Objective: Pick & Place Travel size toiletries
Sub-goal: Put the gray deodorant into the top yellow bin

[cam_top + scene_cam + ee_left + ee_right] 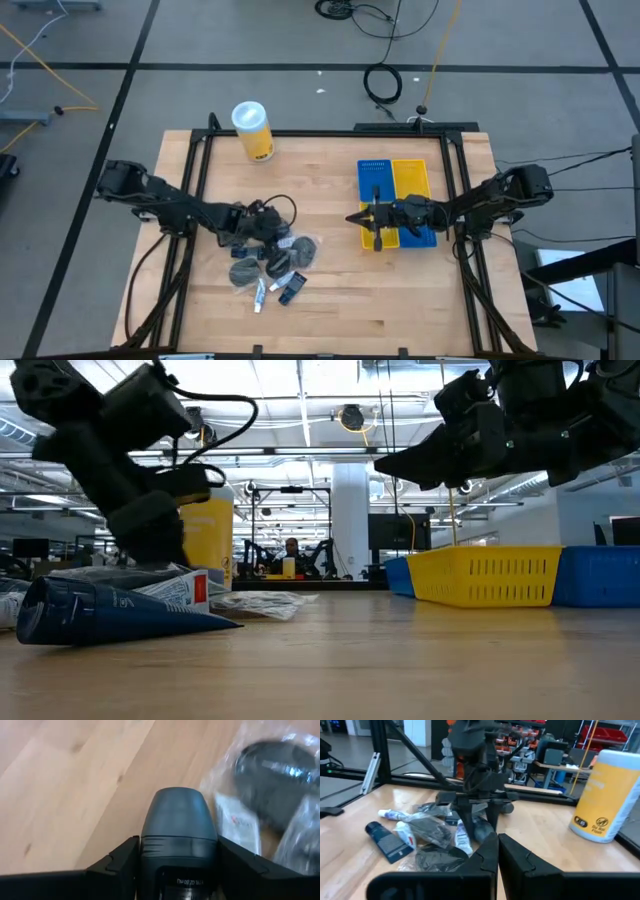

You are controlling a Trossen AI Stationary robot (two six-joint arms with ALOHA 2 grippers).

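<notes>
The toiletries lie in a pile on the wooden table: grey round pouches, a thin white tube and a dark packet. A dark blue tube lies on its side near the low camera. My left gripper stands over the pile, shut on a small dark grey tube. My right gripper hovers shut and empty at the left edge of the blue-and-yellow tray, and its wrist view shows its fingers closed together. My left gripper pinches the dark grey tube between its two fingers, one on each side. The tube's rounded end sticks out past the fingertips. The fingers come from above, pointing down into the pile. I cannot tell whether the tube is clear of the table.
A tall yellow canister with a white lid stands at the far left of the table. The tray lies at the right, with bare wood between it and the pile. A black frame runs along the table's edges.
</notes>
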